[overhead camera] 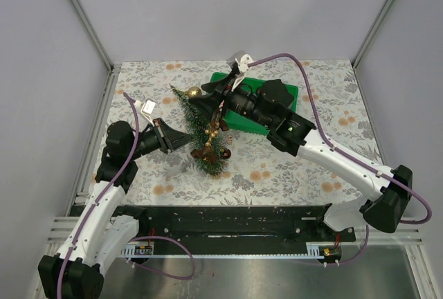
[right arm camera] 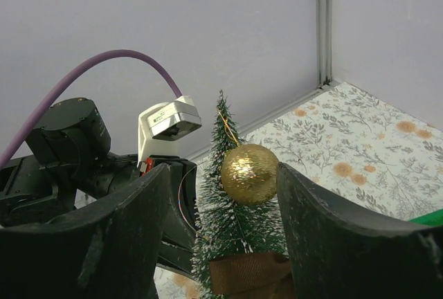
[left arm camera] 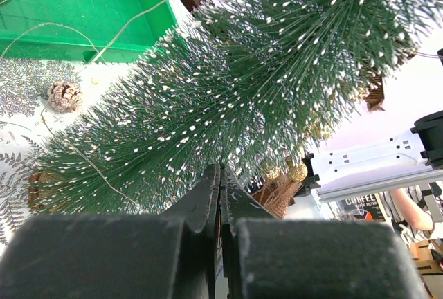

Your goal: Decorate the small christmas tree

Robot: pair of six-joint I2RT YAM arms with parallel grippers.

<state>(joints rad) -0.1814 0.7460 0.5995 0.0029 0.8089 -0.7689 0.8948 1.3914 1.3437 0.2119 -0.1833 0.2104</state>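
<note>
Beyond the small christmas tree (left arm camera: 228, 91), a "COFFEE" label (left arm camera: 356, 201) (partly hidden)

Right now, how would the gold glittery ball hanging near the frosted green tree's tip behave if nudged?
The gold glittery ball probably swings, hanging from a thin gold thread. Round, it would likely roll if dropped. The slim tree tip may flex.

Likely lab; white-panelled enclosure (overhead camera: 242, 8)
</note>
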